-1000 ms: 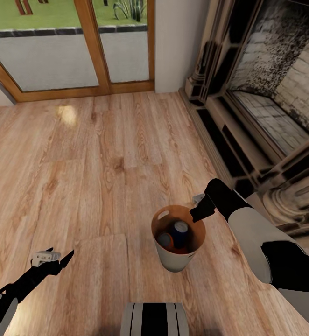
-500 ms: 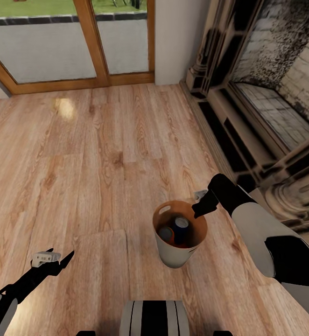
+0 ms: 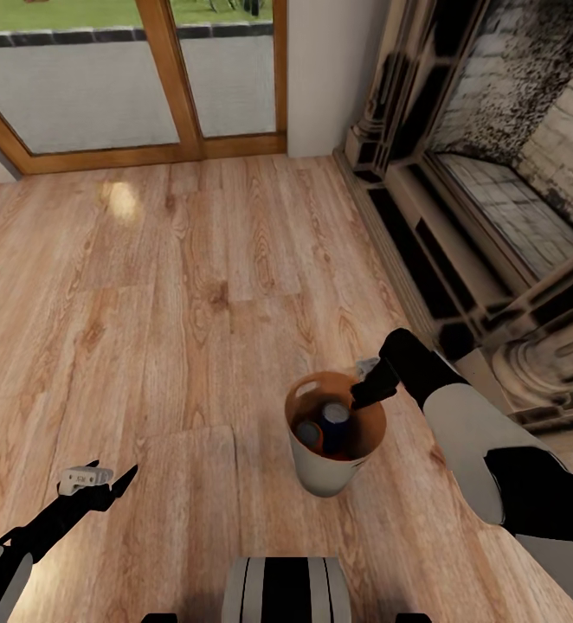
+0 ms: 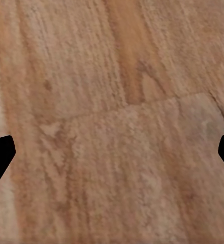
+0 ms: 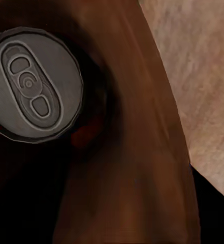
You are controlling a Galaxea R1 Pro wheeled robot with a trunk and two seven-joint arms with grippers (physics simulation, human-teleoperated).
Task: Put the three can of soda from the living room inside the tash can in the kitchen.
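The bin (image 3: 334, 446) stands upright on the wood floor (image 3: 191, 285), just ahead of the robot's base (image 3: 286, 593) and near the fireplace (image 3: 494, 216) at the robot's right; its outside is pale grey, its inside and rim orange-brown, with a cut-out handle in the rim. Inside it a blue can (image 3: 336, 424) and an orange can (image 3: 308, 435) stand side by side, silver tops up; more cans than these two I cannot make out in the head view. The right gripper (image 3: 366, 394) sits at the bin's rim on the fireplace side, one black finger inside the opening and the other outside, the bin's wall between them; whether its jaws are closed on the wall I cannot tell; the right wrist view looks down the brown inner wall (image 5: 137, 152) at a silver can top (image 5: 34, 84) with its pull tab, floor beyond the rim. The left gripper (image 3: 113, 484) hangs low over bare floor, well apart from the bin, at the robot's left; its jaws are spread wide with nothing between them, the two black fingertips (image 4: 0, 157) at opposite edges of the left wrist view over floorboards. Wood-framed glass doors (image 3: 148, 86) close off the far side of the room, grass behind them.
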